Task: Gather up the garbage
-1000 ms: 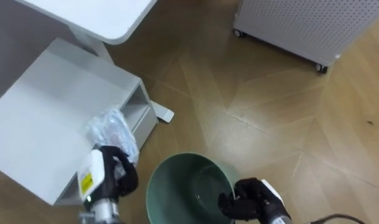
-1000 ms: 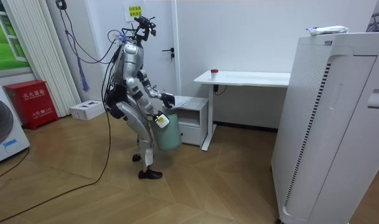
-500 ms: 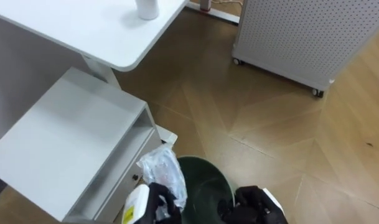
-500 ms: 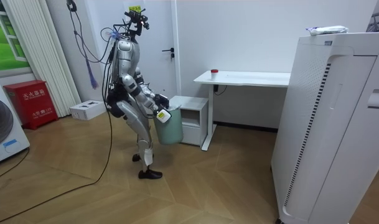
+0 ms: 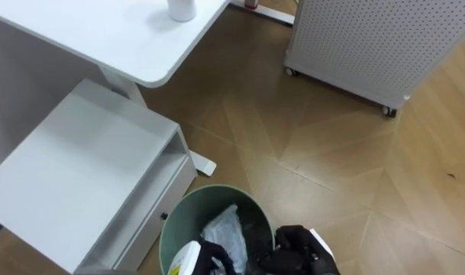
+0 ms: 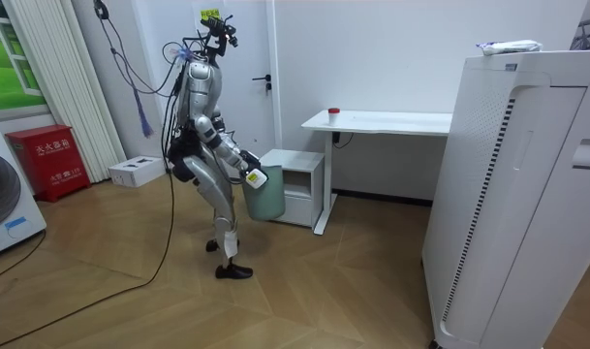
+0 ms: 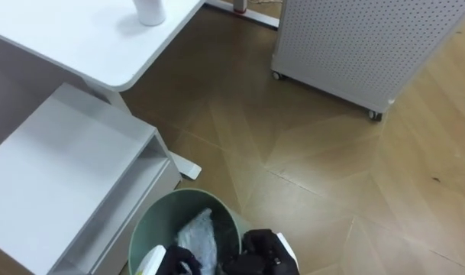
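L eye: crumpled clear plastic bag (image 5: 224, 229) inside round green plastic bin (image 5: 217, 189). Left robot hand (image 5: 192, 261) beside it, grip can't tell. Right robot hand (image 5: 301, 248) clenched on bin rim.
Room: robot stands by white low cabinet (image 6: 299, 184), bin at its front.
R eye: bag prob. light, soft, slippery; pinch a bunched fold.

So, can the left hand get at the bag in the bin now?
Probably yes. The bag lies in the open bin with nothing over it, and the left hand is at the near rim, right beside it. The right hand grips the rim further right, clear of it.
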Motion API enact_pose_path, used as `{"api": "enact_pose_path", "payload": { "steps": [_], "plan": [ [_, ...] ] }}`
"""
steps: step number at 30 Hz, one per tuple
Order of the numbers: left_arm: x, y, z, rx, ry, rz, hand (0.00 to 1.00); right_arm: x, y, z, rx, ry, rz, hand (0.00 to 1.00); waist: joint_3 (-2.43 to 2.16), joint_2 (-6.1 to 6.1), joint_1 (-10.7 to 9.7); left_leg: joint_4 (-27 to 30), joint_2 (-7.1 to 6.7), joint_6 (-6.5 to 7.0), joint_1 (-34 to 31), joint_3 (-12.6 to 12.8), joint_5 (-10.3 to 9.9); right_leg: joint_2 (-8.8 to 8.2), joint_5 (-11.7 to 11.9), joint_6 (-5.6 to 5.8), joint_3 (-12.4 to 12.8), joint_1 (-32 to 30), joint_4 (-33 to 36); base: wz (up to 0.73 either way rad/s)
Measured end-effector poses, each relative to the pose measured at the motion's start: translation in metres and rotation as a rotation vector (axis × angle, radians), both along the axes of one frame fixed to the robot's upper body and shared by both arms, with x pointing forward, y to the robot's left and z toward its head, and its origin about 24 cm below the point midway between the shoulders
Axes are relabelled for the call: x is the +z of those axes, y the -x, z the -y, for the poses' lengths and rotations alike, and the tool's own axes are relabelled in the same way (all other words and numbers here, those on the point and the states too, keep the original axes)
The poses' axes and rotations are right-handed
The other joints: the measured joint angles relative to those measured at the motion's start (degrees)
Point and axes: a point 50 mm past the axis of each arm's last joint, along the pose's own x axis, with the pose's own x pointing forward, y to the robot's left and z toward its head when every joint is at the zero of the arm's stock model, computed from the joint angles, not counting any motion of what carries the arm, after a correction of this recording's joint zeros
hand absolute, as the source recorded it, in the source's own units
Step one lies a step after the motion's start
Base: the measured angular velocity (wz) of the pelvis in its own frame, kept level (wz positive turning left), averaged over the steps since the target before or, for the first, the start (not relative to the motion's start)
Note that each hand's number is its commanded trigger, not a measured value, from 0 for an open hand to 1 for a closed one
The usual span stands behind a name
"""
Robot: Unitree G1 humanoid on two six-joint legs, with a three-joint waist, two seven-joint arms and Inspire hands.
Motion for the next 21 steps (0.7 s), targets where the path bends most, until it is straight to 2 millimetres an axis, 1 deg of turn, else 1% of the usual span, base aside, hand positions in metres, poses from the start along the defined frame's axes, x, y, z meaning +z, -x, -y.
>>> {"api": "enact_pose_path", "payload": {
  "steps": [5, 7, 9, 12, 15, 21],
  "plan": [
    [-0.001, -0.005, 0.002, -0.033, -0.005, -0.027, 0.00, 0.000, 0.000, -0.001, 0.014, -0.009, -0.001, 1.00, 0.13, 0.07, 0.0, 0.0, 0.15, -0.03, -0.3, 0.2, -0.1, 0.24, -0.1, 0.05, 0.4, -0.5, 0.1, -0.02],
    [0.000, -0.006, 0.004, -0.033, 0.007, -0.030, 0.00, 0.000, 0.000, -0.001, 0.014, -0.009, -0.001, 1.00, 0.37, 0.09, 0.2, 0.0, 0.22, -0.04, -0.3, 0.3, -0.2, 0.31, -0.1, 0.05, 0.4, -0.5, 0.0, 0.00],
    [0.001, -0.008, 0.005, -0.035, 0.012, -0.030, 0.00, 0.000, 0.000, -0.001, 0.015, -0.010, -0.001, 1.00, 0.92, 0.15, 0.3, 0.1, 0.35, -0.05, -0.3, 0.5, -0.2, 0.34, 0.0, 0.00, 0.4, -0.6, 0.1, -0.04],
    [0.001, -0.008, 0.006, -0.046, 0.016, -0.038, 0.00, 0.000, 0.000, -0.001, 0.021, -0.012, -0.002, 1.00, 1.05, 0.26, 0.5, 0.1, 0.64, -0.01, -0.7, 1.1, -0.2, 0.35, 0.0, -0.18, 0.5, -1.2, 0.2, -0.07],
    [0.001, -0.009, 0.006, -0.047, 0.014, -0.036, 0.00, 0.000, 0.000, -0.002, 0.026, -0.015, -0.002, 1.00, 1.06, 0.27, 0.6, 0.1, 0.64, -0.07, -1.0, 1.2, -0.3, 0.30, -0.1, -0.32, 0.5, -1.8, 0.6, 0.00],
    [0.002, -0.012, 0.007, -0.048, 0.006, -0.034, 0.00, 0.000, 0.000, -0.002, 0.025, -0.015, -0.002, 1.00, 1.05, 0.29, 1.4, 0.4, 0.66, -0.20, -1.3, 1.4, -0.3, 0.31, -0.2, -0.44, 0.6, -2.4, 1.1, 0.00]
  ]
}}
